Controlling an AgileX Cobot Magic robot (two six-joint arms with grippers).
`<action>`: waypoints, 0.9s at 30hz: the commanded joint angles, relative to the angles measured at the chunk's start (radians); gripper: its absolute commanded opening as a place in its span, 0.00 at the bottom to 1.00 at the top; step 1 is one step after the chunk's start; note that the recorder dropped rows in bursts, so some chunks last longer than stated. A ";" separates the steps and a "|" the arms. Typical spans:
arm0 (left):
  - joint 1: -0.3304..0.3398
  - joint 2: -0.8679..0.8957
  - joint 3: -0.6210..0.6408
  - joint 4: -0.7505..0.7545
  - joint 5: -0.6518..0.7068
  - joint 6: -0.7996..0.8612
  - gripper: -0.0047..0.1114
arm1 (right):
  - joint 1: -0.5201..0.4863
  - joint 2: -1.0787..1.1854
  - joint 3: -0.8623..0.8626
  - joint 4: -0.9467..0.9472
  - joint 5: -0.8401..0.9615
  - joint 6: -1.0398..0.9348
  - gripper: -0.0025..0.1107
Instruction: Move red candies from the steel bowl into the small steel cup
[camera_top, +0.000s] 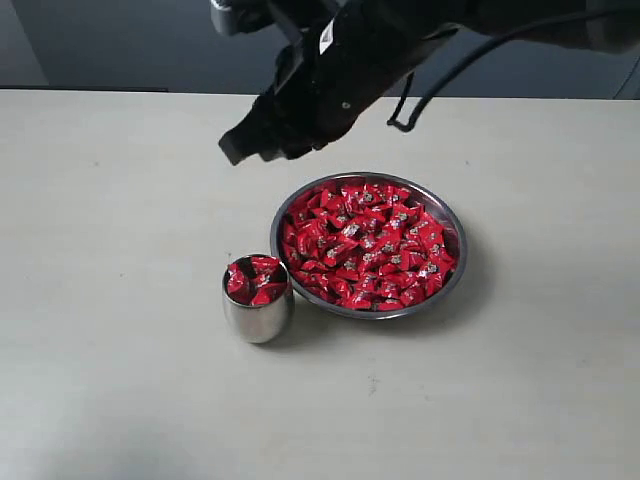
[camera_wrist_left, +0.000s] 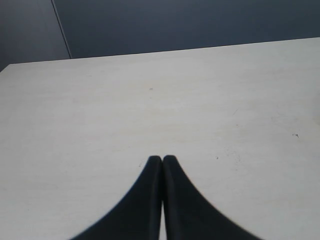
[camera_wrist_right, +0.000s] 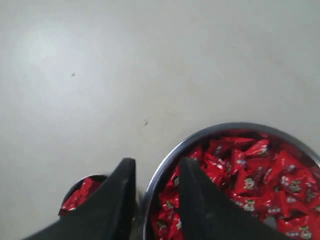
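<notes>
The steel bowl (camera_top: 455, 240) sits right of centre, heaped with red candies (camera_top: 365, 245). Just to its left stands the small steel cup (camera_top: 258, 315), holding a few red candies (camera_top: 255, 280). My right gripper (camera_top: 255, 148) hangs in the air above and behind the cup, near the bowl's far-left rim, open and empty. In the right wrist view its fingertips (camera_wrist_right: 156, 165) straddle the bowl's rim (camera_wrist_right: 172, 157), with the cup (camera_wrist_right: 80, 192) on one side and the candies (camera_wrist_right: 250, 175) on the other. My left gripper (camera_wrist_left: 162, 159) is shut on nothing over bare table; the exterior view does not show it.
The pale table (camera_top: 120, 200) stretches bare to the left and in front of the cup. A black cable (camera_top: 420, 95) loops off the right arm above the bowl. A dark wall stands behind the table's far edge.
</notes>
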 joint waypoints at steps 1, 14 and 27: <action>-0.005 -0.005 0.002 0.002 -0.010 -0.002 0.04 | -0.011 -0.094 0.118 -0.039 -0.162 0.019 0.07; -0.005 -0.005 0.002 0.002 -0.010 -0.002 0.04 | -0.124 -0.388 0.408 -0.184 -0.386 0.226 0.02; -0.005 -0.005 0.002 0.002 -0.010 -0.002 0.04 | -0.138 -0.467 0.408 -0.168 -0.379 0.289 0.02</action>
